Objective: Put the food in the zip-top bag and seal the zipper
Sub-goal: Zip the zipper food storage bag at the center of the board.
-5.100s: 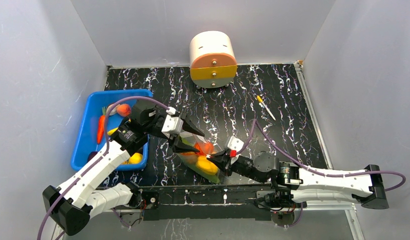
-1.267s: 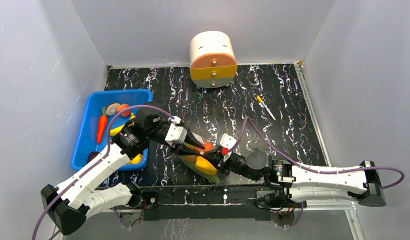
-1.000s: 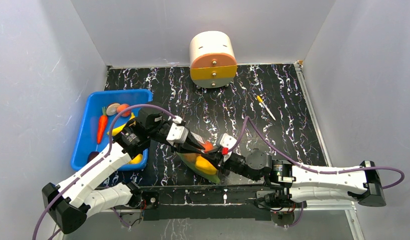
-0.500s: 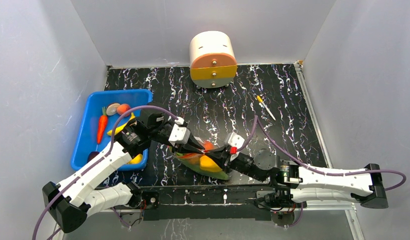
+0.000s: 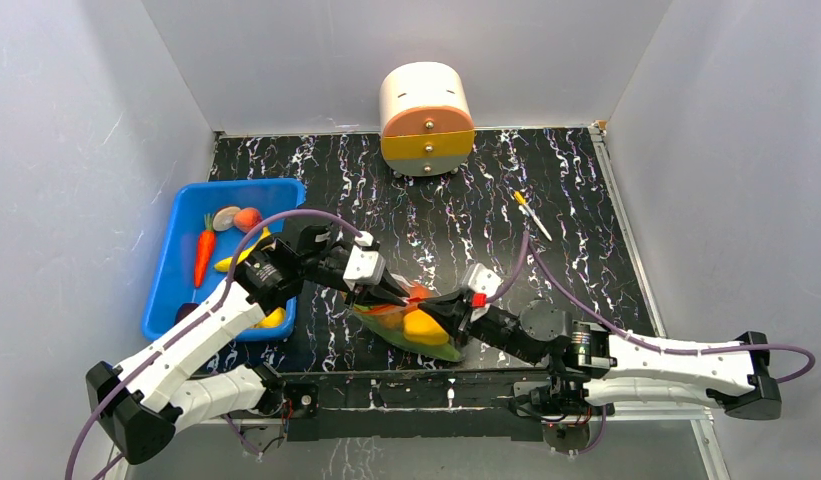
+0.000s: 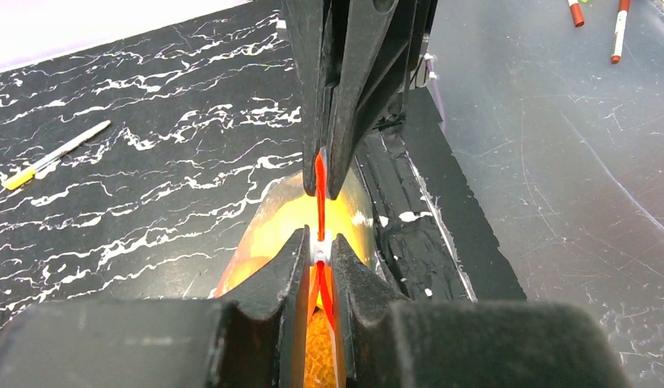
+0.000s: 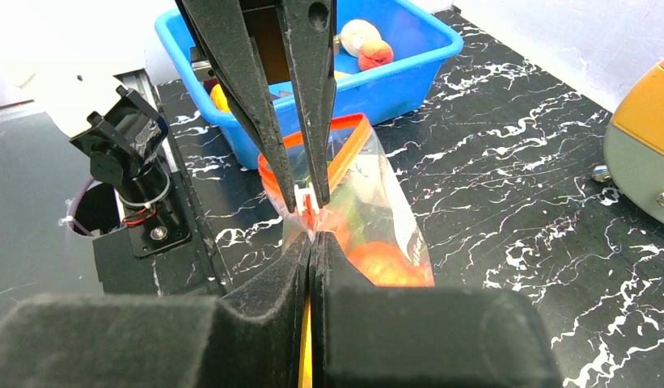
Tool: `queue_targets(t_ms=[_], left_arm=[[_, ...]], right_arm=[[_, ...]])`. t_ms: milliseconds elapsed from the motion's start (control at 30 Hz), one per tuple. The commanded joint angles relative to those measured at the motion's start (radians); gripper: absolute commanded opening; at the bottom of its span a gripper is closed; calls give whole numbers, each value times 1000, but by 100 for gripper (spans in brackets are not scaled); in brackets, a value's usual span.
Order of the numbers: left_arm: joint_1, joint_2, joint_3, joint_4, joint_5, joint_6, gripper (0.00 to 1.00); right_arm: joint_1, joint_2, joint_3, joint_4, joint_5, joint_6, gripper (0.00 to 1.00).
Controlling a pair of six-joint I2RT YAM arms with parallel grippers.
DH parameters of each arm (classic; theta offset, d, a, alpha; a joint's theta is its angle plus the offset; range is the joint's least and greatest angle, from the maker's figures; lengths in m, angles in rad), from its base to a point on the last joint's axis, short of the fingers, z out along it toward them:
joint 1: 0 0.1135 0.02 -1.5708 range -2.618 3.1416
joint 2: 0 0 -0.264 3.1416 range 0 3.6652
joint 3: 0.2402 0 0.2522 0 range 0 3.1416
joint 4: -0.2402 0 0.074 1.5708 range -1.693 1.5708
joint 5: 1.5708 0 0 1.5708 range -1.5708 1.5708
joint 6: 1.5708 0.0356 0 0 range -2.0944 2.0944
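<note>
Risk: the white tab point(image 6: 319, 252) could be lost from the left gripper point(image 6: 317, 239) if it were pulled off the line of the zipper point(image 6: 319, 182), leaving the mouth part-sealed. The film could also be dragged out of the right gripper point(image 7: 311, 240). Left jaws were closed on the tab; right jaws were clamped on the zipper's end. The zip-top bag point(image 5: 381, 318) was held between both grippers near the table's near edge, with a yellow piece point(image 5: 422, 324) and an orange piece point(image 5: 415, 294) inside. A carrot point(image 5: 201, 256) and other food were seen in the blue bin point(image 5: 162, 265).
</note>
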Motion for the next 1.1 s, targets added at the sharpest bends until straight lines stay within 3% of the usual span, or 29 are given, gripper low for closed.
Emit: queue_targets(t_ms=[0, 100, 200, 333, 500, 567, 833, 1067], left_arm=[[6, -29, 4, -45, -33, 10, 0], [5, -26, 2, -33, -20, 0, 0], [5, -18, 4, -21, -4, -5, 0], [5, -19, -14, 7, 4, -15, 0], [5, -20, -17, 11, 13, -18, 0], [5, -20, -12, 0, 13, -7, 0], [4, -40, -30, 18, -3, -19, 0], [7, -42, -16, -62, -129, 9, 0]], right_arm=[[6, -41, 20, 99, 18, -4, 0], [5, -2, 41, 88, -6, -12, 0], [6, 39, 67, 84, -35, -12, 14], [5, 74, 85, 100, -47, -30, 19], [6, 104, 111, 70, -39, -46, 11], [6, 104, 108, 71, -40, -52, 1], [6, 72, 106, 14, 19, -73, 0], [6, -44, 127, -34, 153, -137, 0]])
